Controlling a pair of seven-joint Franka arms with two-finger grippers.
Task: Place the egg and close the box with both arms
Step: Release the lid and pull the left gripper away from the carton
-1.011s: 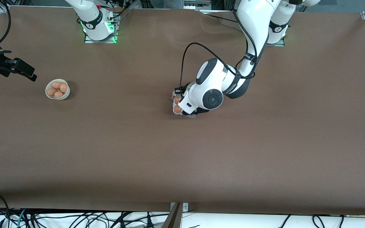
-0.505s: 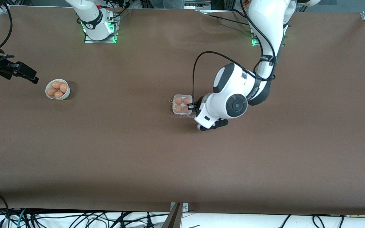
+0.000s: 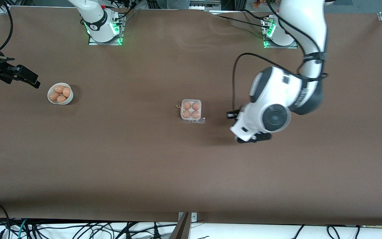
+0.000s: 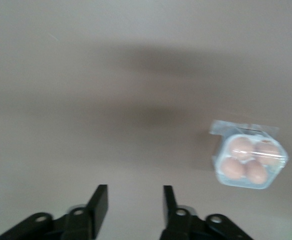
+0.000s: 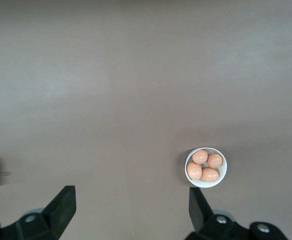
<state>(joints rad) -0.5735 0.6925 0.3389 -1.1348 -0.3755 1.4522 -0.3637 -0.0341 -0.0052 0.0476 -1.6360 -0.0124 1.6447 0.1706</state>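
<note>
I take the egg carton [image 3: 191,110] as my landmark; it sits near the middle of the brown table [image 3: 144,159] with its clear lid down over the whitish tray, and I count four orange-brown eggs under the lid, one in each round cell; which of the four is the egg of the task I cannot tell, as they look alike. In the left wrist view the same carton [image 4: 249,160] shows closed, with the four eggs inside and a thin plastic flap along one edge.

The left gripper [image 3: 254,138] hangs over bare table toward the left arm's end from the carton, well apart from it and touching nothing; the round white wrist housing covers most of it from the front camera, but the left wrist view shows its two black fingers [image 4: 99,205] parted with only tabletop between them, so I read the left gripper [image 4: 133,205] as released and carrying nothing.

The right gripper [image 3: 23,77] is up at the right arm's end of the table, well apart from the carton and close to the round white bowl [image 3: 60,94]; from its own wrist camera the right gripper [image 5: 132,207] has its fingers [image 5: 63,202] spread wide with nothing in them. The bowl [image 5: 206,167] holds four more orange-brown eggs; it stands far from the carton, toward the right arm's end and a little farther from the front camera than the carton is.
</note>
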